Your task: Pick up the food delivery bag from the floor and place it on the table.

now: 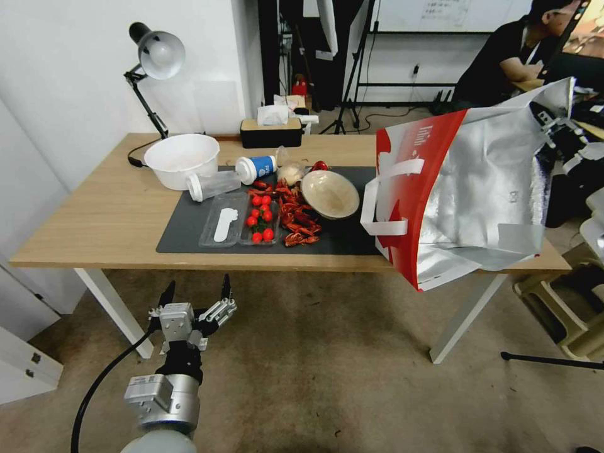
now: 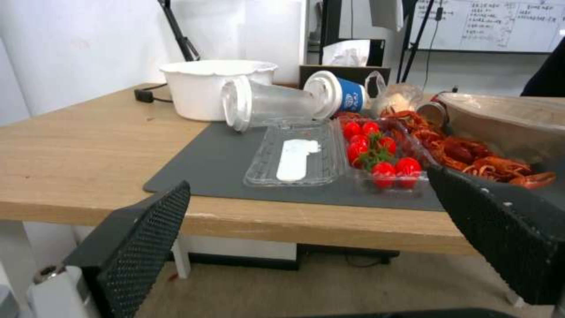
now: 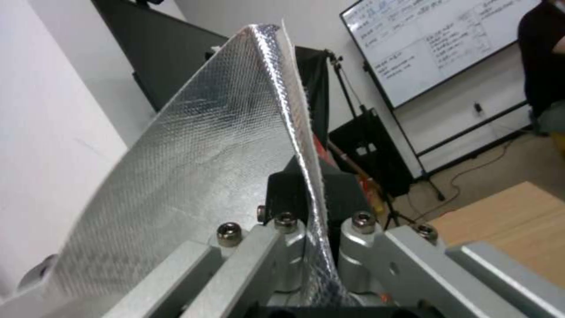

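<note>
The food delivery bag (image 1: pixel 465 195), red and white outside with silver foil lining and white strap handles, hangs tilted off the floor (image 1: pixel 327 384) at the right end of the table (image 1: pixel 100 214). Its lower corner dips below the table's front edge; whether it touches the top I cannot tell. My right gripper (image 1: pixel 548 123) is shut on the bag's upper rim. In the right wrist view the foil rim (image 3: pixel 206 154) is pinched between the black fingers (image 3: pixel 280 190) of that gripper (image 3: pixel 309 194). My left gripper (image 1: pixel 195 294) hangs open and holds nothing, low in front of the table, and is also seen in the left wrist view (image 2: pixel 309 179).
On the dark grey mat (image 1: pixel 189 229) lie a tomato box (image 1: pixel 261 220), crayfish (image 1: pixel 296 217), a bowl (image 1: pixel 329 194) and tipped cups (image 1: pixel 214 184), and beside it a white tub (image 1: pixel 181 157). A desk lamp (image 1: pixel 157 53) and tissue box (image 1: pixel 272 129) stand behind. A stool (image 1: pixel 566 314) stands at right.
</note>
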`<state>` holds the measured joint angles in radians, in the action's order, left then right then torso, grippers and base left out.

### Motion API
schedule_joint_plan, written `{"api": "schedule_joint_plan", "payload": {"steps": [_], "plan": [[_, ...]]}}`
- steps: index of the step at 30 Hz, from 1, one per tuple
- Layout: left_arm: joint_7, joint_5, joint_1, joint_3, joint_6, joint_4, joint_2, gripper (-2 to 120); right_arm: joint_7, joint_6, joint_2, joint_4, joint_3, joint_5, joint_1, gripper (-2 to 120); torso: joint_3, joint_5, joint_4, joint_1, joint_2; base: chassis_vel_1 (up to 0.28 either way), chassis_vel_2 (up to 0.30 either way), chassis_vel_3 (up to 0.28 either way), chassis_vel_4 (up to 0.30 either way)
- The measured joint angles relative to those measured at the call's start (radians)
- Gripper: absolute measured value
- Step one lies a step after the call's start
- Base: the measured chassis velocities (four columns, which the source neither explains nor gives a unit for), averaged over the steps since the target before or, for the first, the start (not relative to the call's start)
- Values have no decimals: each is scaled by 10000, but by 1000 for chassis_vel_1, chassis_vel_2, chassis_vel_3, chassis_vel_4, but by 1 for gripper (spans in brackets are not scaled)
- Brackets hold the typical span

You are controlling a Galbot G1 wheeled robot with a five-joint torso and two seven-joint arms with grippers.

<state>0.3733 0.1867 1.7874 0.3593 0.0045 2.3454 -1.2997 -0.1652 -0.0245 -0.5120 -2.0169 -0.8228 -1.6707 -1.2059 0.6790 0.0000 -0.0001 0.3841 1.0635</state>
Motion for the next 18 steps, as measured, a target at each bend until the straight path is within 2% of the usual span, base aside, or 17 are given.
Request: {"api": "schedule_joint_plan", "payload": {"steps": [18], "plan": [[-19,-84,93,-1,-96,43,-53,100,-575,99,-68,-102,-125,235,-199,0,0,0,0,0,-1,0,0,0,0]]}}
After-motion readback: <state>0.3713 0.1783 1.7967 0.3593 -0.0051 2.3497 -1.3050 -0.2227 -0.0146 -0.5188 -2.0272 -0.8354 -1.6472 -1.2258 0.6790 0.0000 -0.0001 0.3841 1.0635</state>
